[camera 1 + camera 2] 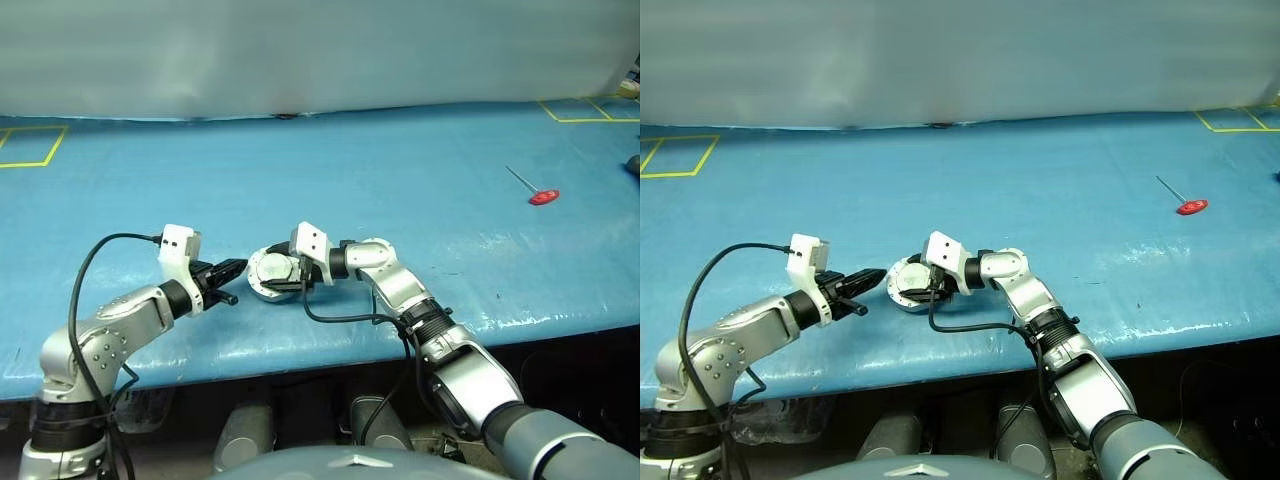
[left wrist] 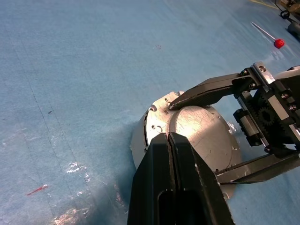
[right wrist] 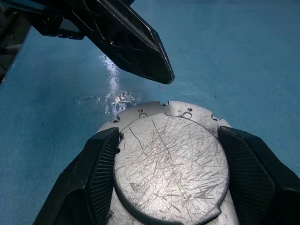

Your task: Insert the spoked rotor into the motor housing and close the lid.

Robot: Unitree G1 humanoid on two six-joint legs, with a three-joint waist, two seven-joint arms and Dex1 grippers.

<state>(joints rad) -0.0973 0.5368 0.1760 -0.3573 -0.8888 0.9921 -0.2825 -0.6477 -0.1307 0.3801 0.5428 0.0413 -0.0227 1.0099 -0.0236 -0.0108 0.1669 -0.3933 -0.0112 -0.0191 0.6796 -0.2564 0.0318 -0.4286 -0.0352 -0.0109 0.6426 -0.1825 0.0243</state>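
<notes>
The lid (image 3: 171, 164) faces the cameras with its scratched grey outer face, raised centre and notched edge. It lies shut over the motor housing (image 2: 137, 145), of which a grey rim shows beneath it. My right gripper (image 3: 168, 133) holds the lid's raised centre, one black finger on each side, near the front of the blue table (image 1: 400, 170). My left gripper (image 2: 168, 136) is shut with nothing in it, its tips just at the lid's edge, coming from the left (image 1: 240, 267). The spoked rotor is hidden.
A red-handled tool (image 1: 543, 196) lies at the far right of the table. Yellow tape squares mark the far left (image 1: 30, 145) and far right (image 1: 590, 110) corners. Black cables hang from both wrists over the front edge (image 1: 330, 318).
</notes>
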